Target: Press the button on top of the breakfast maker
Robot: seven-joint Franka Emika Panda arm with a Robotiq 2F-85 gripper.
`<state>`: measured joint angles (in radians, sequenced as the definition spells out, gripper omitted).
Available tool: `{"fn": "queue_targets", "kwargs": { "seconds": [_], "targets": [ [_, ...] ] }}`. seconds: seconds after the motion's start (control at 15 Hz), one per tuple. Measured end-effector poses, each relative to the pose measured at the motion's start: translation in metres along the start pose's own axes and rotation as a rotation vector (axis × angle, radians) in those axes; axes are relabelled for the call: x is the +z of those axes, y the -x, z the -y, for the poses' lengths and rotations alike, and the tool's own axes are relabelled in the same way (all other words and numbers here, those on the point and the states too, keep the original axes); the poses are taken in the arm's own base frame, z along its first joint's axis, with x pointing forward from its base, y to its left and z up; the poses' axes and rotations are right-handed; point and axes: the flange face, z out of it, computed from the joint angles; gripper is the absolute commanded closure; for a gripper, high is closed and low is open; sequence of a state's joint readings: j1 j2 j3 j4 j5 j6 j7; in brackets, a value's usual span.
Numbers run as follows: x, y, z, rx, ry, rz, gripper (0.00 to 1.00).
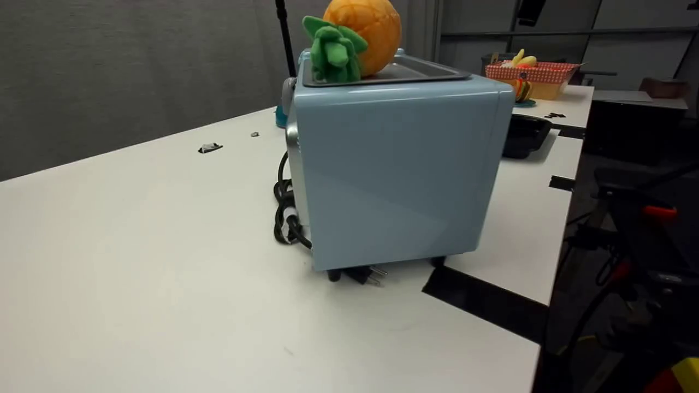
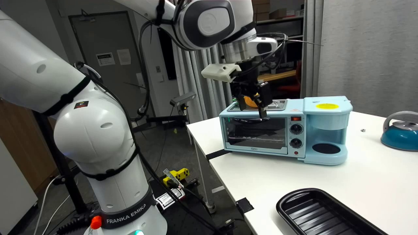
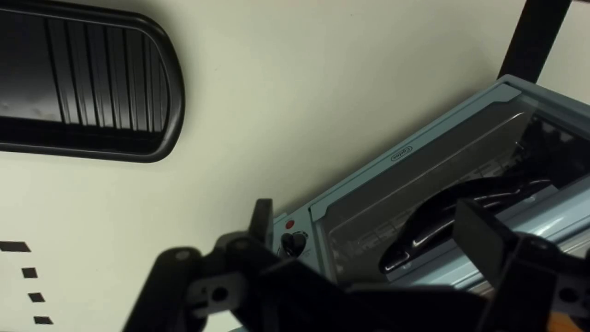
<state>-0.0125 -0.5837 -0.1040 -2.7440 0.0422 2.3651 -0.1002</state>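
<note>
The pale blue breakfast maker stands on the white table in both exterior views (image 1: 398, 174) (image 2: 254, 150). Its front has a glass door, two dark knobs (image 2: 296, 129) and a small red switch (image 2: 296, 118) above them. In the wrist view, its front (image 3: 401, 154), black door handle (image 3: 438, 216) and one knob (image 3: 295, 242) show. My gripper (image 2: 252, 109) points down near the front top edge of the oven part, left of the knobs. In the wrist view its fingers (image 3: 364, 207) are wide apart with nothing between them. I cannot tell whether it touches the maker.
An orange pineapple plush (image 1: 366, 33) lies on the metal tray (image 1: 437, 69) on top of the maker. A black ribbed pan (image 2: 310, 209) and a teal kettle (image 2: 401, 137) stand on the table. A black cord (image 1: 284, 218) lies behind the maker. A basket (image 1: 546, 76) stands farther off.
</note>
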Motion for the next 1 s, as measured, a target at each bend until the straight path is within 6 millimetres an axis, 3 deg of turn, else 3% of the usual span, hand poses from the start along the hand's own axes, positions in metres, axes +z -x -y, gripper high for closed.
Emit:
{"fn": "queue_targets", "kwargs": {
  "seconds": [0.67,0.8,1.0],
  "targets": [
    [0.0,0.0,0.0,0.0,0.0,0.004,0.0],
    [-0.002,-0.015,-0.017,0.02,0.001,0.0,0.0],
    [0.001,-0.057,-0.06,0.059,0.007,0.009,0.0]
  ]
}}
